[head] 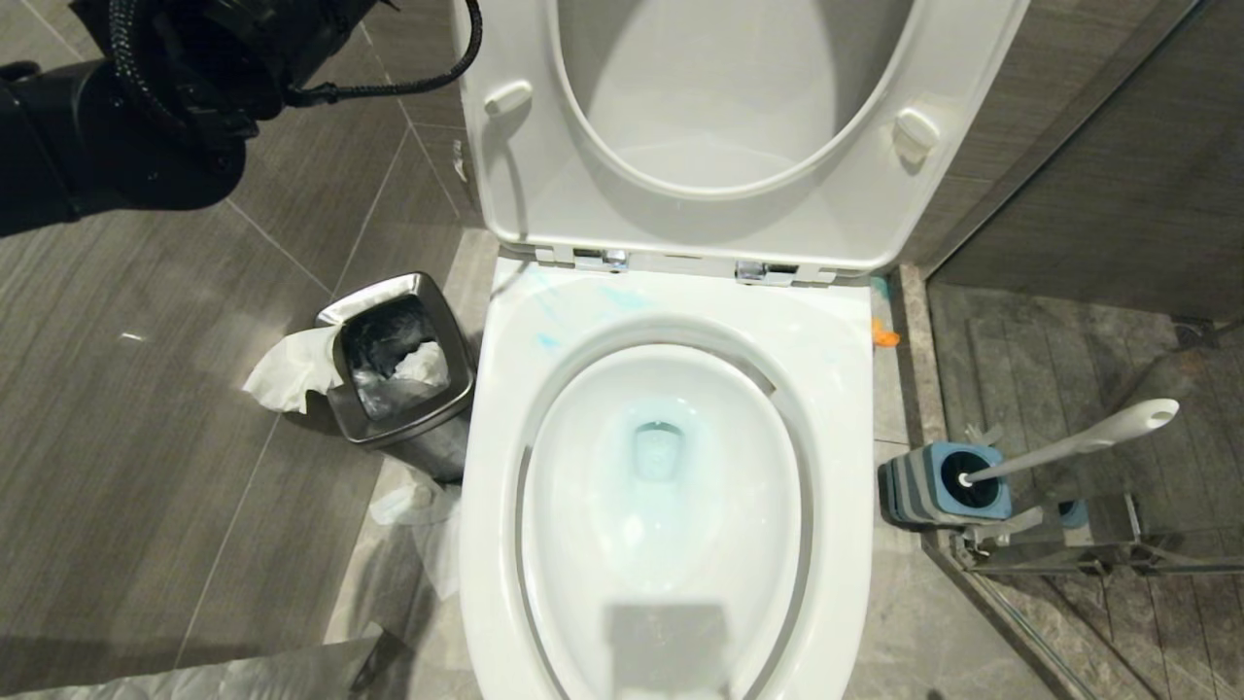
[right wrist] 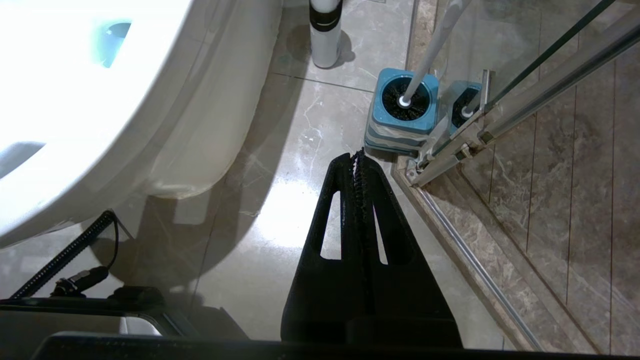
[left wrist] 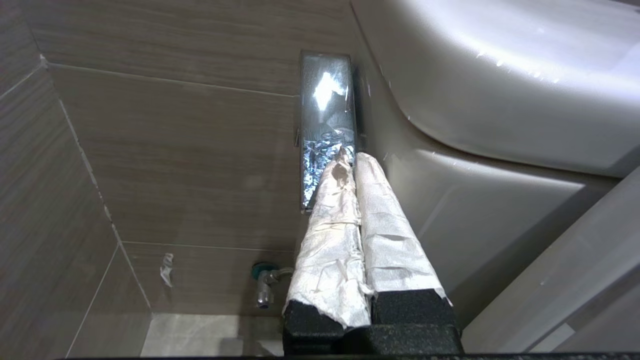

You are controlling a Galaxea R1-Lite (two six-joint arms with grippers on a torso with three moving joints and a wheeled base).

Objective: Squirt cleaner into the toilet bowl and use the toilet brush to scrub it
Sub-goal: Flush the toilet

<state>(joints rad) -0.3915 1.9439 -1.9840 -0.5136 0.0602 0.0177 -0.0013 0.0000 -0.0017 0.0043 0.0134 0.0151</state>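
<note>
While the seat and lid stand raised, the toilet bowl (head: pixel 671 506) fills the middle of the head view, its broad white rim bare to the camera. Pale turquoise cleaner (head: pixel 659 452) tints the water at the drain, and thin blue smears of it mark the back of the rim just below the chrome hinges (head: pixel 600 258).

To the robot's right of the bowl, the toilet brush (head: pixel 1079 442) sits in its square blue-and-grey striped base (head: pixel 938 483) on the floor, the white handle leaning away toward the glass shower partition (right wrist: pixel 530 75). On the other side a small square steel bin (head: pixel 400 365) stands just beside the bowl, with crumpled tissue (head: pixel 290 367) hanging over its edge.

The left arm shows only as a dark bulk at the upper left of the head view. Its left pincer (left wrist: pixel 350 160) (fingers wrapped in white paper) is clenched on nothing, close to the toilet's outer side and pointing toward the tiled wall. The right pincer (right wrist: pixel 359 157) is likewise clenched and empty, low above the floor, near the brush base but not touching it.
</note>
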